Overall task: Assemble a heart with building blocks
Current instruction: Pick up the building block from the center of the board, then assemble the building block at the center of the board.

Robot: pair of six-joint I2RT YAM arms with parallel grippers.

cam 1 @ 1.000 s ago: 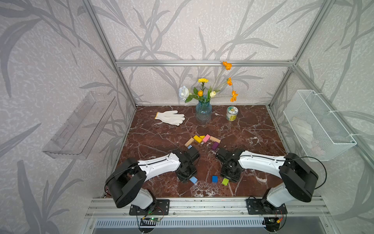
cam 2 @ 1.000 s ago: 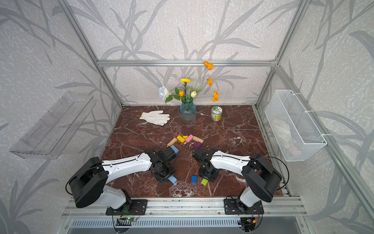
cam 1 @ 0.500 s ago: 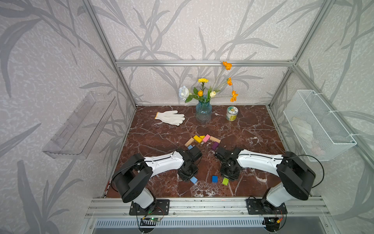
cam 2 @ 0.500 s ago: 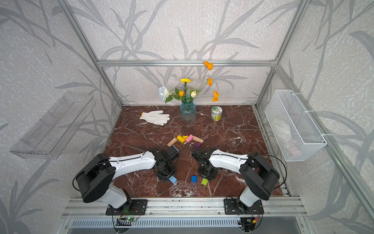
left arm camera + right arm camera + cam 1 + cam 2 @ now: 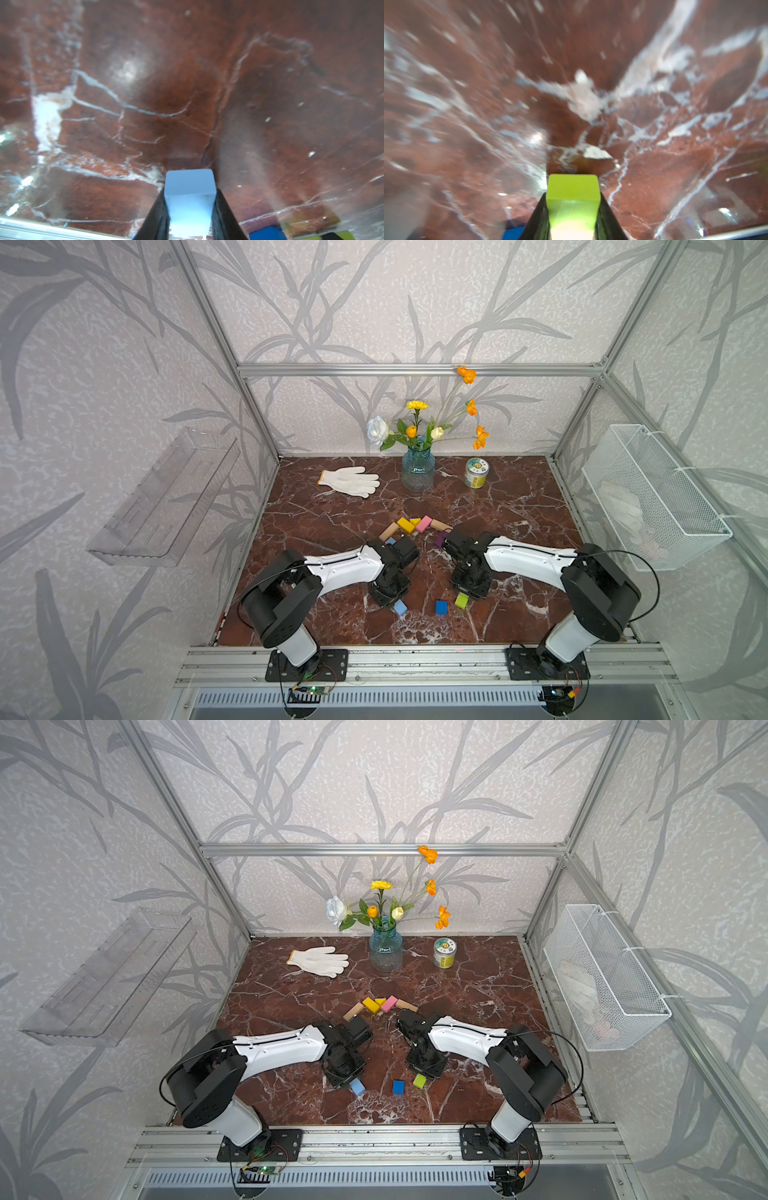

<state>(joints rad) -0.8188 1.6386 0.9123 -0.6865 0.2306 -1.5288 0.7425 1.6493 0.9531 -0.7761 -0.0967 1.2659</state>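
The light blue block [image 5: 190, 182] sits clamped in the left pincer [image 5: 190, 195], the lime block [image 5: 572, 187] in the right pincer [image 5: 572, 199], both low at the front of the red-brown marble counter [image 5: 519, 506], a dark blue block [image 5: 441, 607] between. The unfinished heart [image 5: 424, 524] lies mid-counter. Leaf-patterned walls [image 5: 374, 302] enclose it. Since a second ago the left elbow [image 5: 282, 601] has swung inward.

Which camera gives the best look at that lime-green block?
The right wrist view: the lime block appears large and close up, clamped by the right gripper. Both top views show it only as a small lime patch at that gripper's tip. The left wrist view catches just a sliver.
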